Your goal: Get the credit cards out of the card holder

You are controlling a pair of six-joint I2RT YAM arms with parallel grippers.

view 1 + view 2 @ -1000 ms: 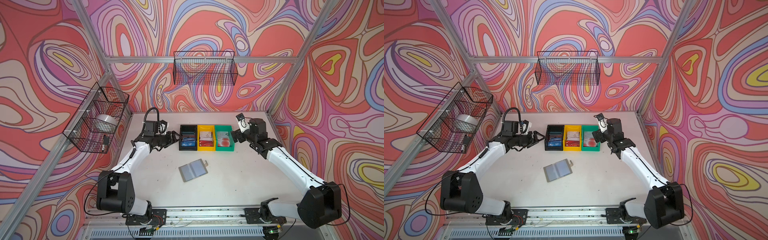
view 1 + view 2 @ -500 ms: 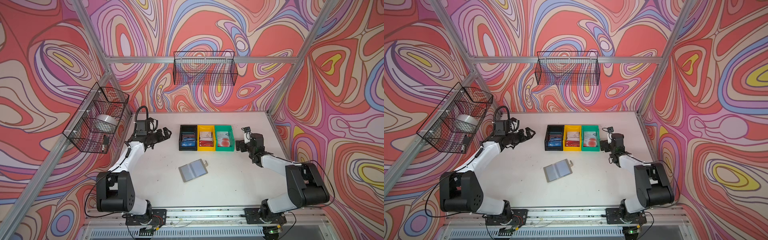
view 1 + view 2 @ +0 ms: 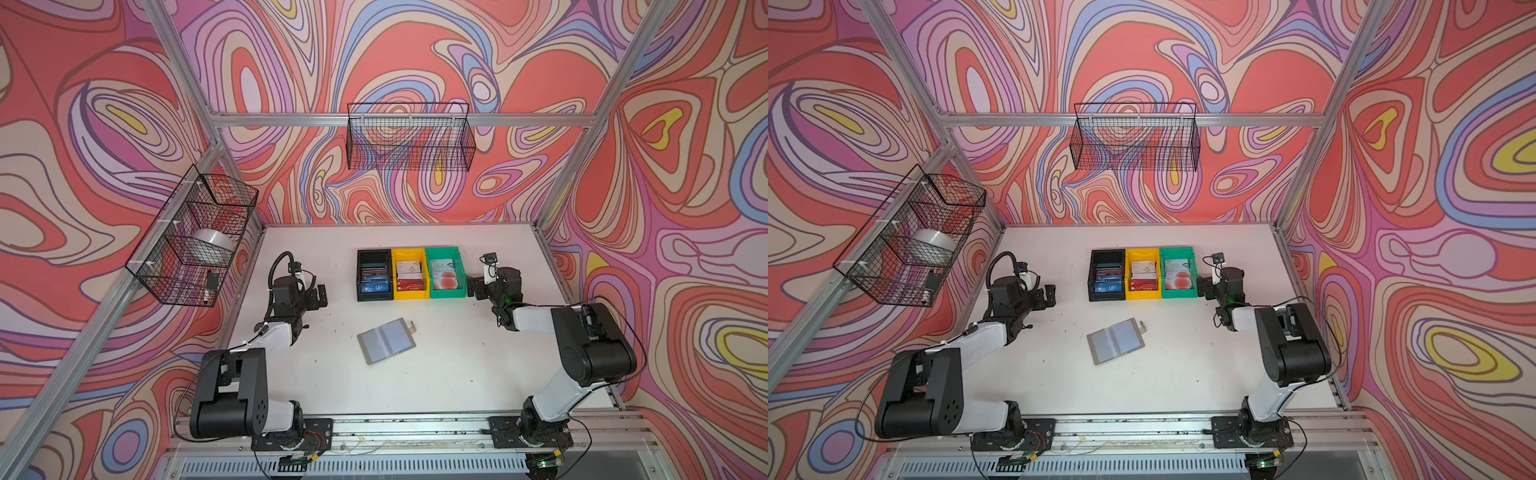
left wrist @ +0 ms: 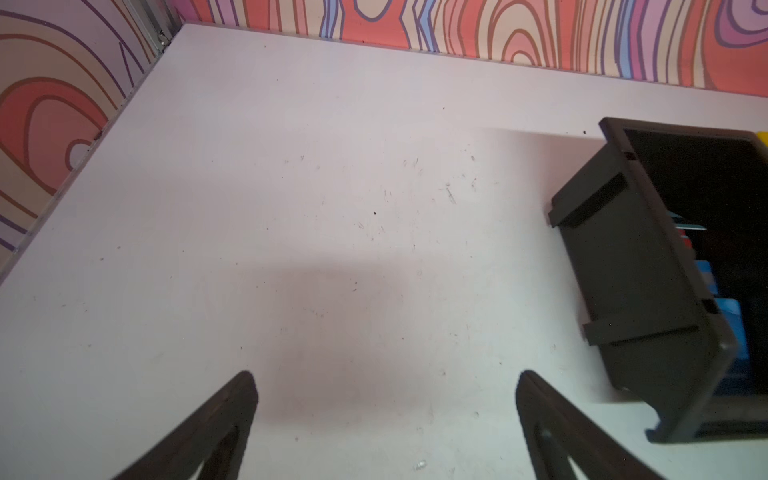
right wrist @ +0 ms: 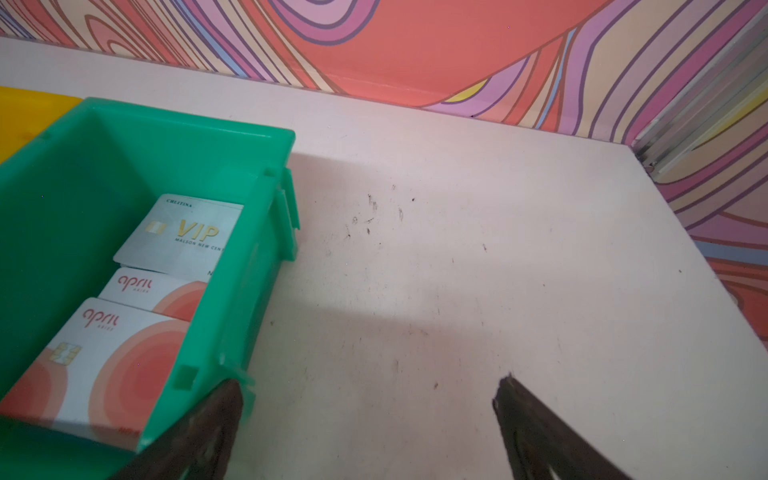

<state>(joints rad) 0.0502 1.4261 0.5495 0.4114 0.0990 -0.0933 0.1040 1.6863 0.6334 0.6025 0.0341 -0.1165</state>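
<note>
The left hand point(image 4: 384, 386) and the right hand point(image 5: 368, 388) are spread wide and hold nothing, likely because the cards point(image 3: 444, 281) already lie in the bins point(image 3: 409, 252), while the card holder point(image 3: 386, 340) lies open on the bench point(image 3: 457, 374) between them, looking empty.

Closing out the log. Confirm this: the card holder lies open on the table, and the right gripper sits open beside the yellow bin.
Wrong bin: the right gripper sits open beside the green bin, as the right wrist view shows. The card holder does lie open on the table.
</note>
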